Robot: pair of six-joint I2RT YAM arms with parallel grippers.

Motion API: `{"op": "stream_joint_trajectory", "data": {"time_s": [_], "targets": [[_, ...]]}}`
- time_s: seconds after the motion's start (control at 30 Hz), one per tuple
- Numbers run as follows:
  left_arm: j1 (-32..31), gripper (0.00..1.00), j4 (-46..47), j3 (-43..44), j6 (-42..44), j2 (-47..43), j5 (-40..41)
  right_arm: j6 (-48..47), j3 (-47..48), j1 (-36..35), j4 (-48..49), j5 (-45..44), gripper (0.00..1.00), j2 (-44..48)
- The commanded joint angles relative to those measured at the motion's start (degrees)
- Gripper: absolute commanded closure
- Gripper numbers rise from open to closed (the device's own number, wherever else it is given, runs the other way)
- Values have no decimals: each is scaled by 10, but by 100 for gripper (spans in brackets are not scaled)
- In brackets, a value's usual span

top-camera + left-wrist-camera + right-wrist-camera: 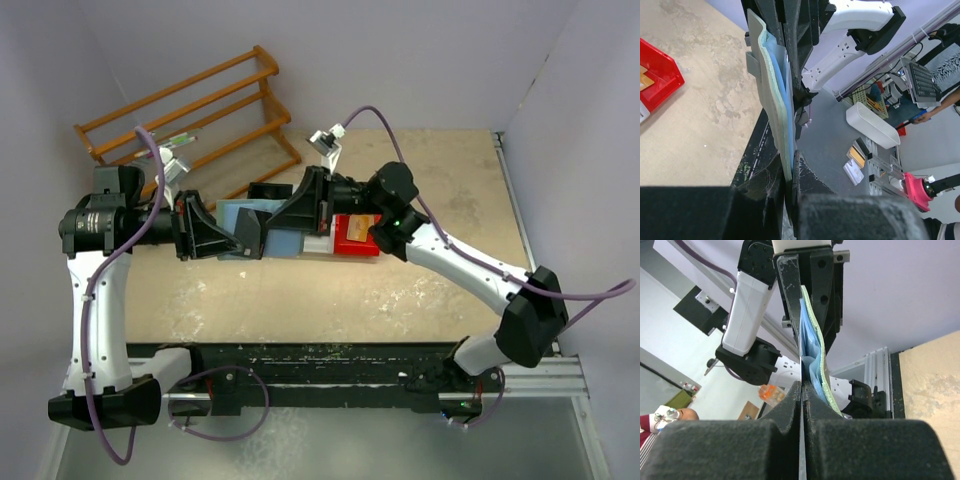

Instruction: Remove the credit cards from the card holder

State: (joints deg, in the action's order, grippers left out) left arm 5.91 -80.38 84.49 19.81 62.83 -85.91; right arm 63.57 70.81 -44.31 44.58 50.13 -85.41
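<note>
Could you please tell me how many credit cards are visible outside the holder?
1: an orange card in the red bin, beside the right arm. More may be hidden under that arm or inside the holder.

LEFT WRIST: holder (771, 100) edge-on, lower end hidden in left gripper (790, 185); red bin (660, 75) and orange card (645, 79) cut by left edge | RIGHT WRIST: holder pockets unreadable edge-on, base hidden in right gripper (801, 395) | TOP: white bin (318, 243) mostly under right arm (450, 255); holder contents not discernible.
</note>
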Motion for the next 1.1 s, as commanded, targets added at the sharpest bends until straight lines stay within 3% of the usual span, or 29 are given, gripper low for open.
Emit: {"op": "stream_joint_trajectory", "data": {"time_s": [0.0,0.33,0.5,0.67,0.87,1.07], "targets": [[3,93,45,0,-28,-13,-23,12,-17,42,32,32,100,47],[3,92,55,-6,-33,-10,-3,14,-36,60,43,24,99,63],[3,92,93,-13,-73,-14,0,-21,-16,41,17,18,72,59],[4,92,130,-18,-112,-20,4,-74,8,17,-54,5,58,52],[3,92,146,-22,-131,-24,-3,-83,26,5,-71,-14,53,29],[3,91,145,-22,-131,-31,-15,-36,41,1,-8,-8,59,-1]]}}
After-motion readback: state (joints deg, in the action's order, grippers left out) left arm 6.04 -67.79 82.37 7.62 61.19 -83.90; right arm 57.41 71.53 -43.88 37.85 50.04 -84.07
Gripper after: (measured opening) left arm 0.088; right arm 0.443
